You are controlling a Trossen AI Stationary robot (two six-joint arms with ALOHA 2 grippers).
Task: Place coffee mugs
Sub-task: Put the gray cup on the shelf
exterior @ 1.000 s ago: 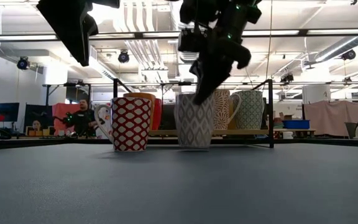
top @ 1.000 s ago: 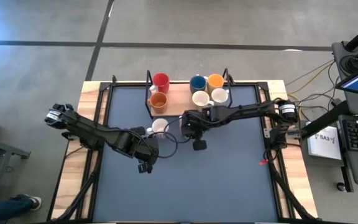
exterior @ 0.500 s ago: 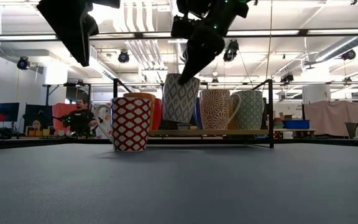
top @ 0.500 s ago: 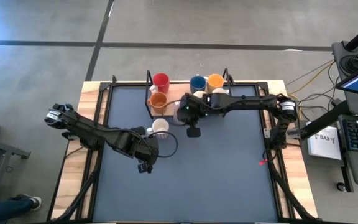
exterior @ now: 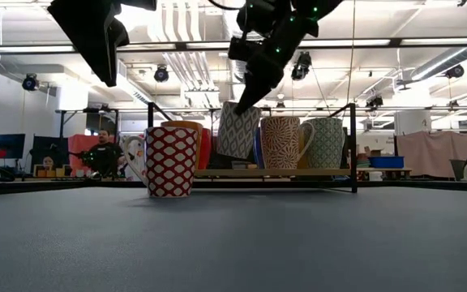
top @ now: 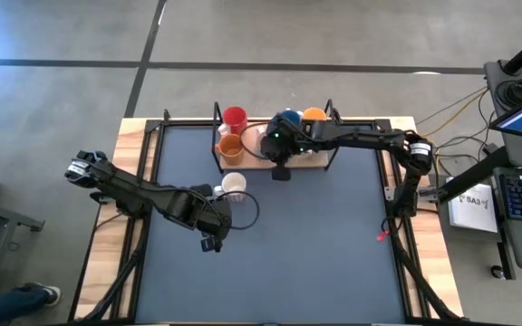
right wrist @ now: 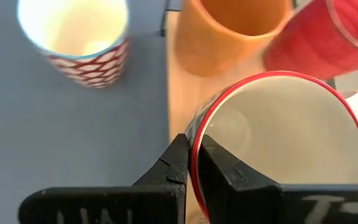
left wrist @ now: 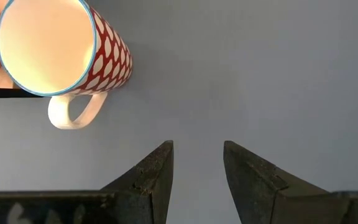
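- Dark blue-grey matting covers the desk (top: pixel 270 263), framed by pale wood edges, with grey concrete floor around it in the high view.
- Beyond the desk, the low view shows an open workshop with white ceiling ducts, strip lights and a seated person (exterior: pixel 104 154) far off at the left.
- At the desk's far edge sits a wooden tray (top: pixel 311 161) with black corner posts, holding a red mug (top: pixel 235 118), an orange mug (top: pixel 230 146), a blue mug (top: pixel 288 118) and a second orange mug (top: pixel 314 114).
- The right end effector (top: pixel 271 145) hangs over the tray's middle, its fingers pinched on the rim of a patterned mug with a red rim (right wrist: pixel 272 137), held tilted just above the tray in the low view (exterior: pixel 238 130).
- A red-and-white patterned mug (top: pixel 234 184) stands upright on the mat just in front of the tray.
- The left end effector (left wrist: pixel 197 168) hovers over bare mat near that mug, fingers parted and holding nothing.
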